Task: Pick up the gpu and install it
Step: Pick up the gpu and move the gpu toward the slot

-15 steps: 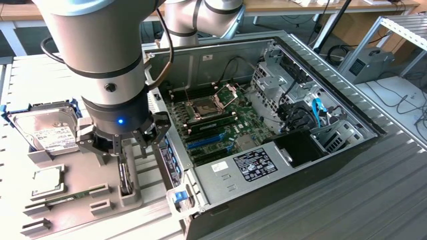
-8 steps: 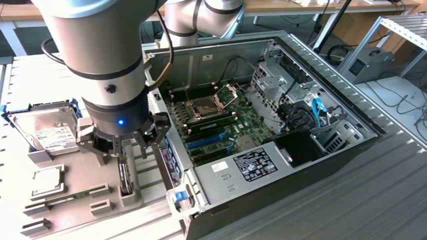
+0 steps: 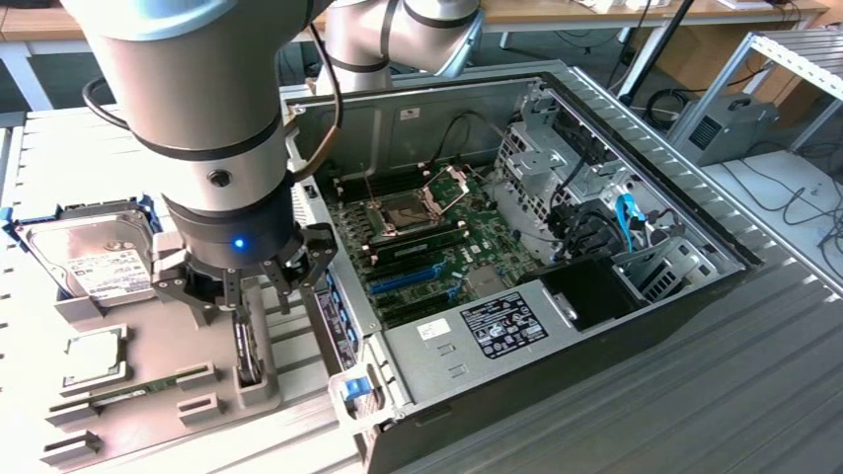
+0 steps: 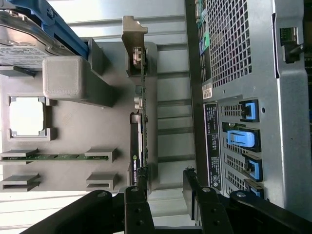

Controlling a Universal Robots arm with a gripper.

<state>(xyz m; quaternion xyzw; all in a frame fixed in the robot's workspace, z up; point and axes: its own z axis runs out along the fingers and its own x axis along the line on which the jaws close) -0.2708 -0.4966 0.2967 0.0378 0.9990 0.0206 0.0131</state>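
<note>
At the exterior view's left, a pale grey moulded parts holder (image 3: 165,341) lies on the bench. At its far end a silver boxy hard drive with a white label (image 3: 90,259) sits in a blue carrier. Nearer the camera lies a square silver processor chip (image 3: 93,355), and nearer still a narrow green memory stick (image 3: 138,387) rests in its groove.

Towards the holder's right edge, the gpu (image 3: 247,354), a thin card with a green circuit board, stands on its long edge in a slot of the holder. In the wrist view the card (image 4: 141,122) runs edge-on along that slot, with its silver metal end bracket (image 4: 134,29) at the far end.

The black multi-fingered gripper (image 3: 257,286) on the grey arm hangs directly over the card. Its fingers are spread wide and pinch nothing. In the wrist view the gripper (image 4: 163,183) is low by the card's near end, and one finger (image 4: 136,200) lines up with the card's edge while the other stands clear of it.

Just right of the holder, an open grey metal computer case (image 3: 435,109) lies on its side. Inside it are a green motherboard (image 3: 441,247) and blue expansion slots (image 3: 402,278). In the wrist view its perforated rear panel (image 4: 234,48) carries blue plastic latches (image 4: 241,139).
</note>
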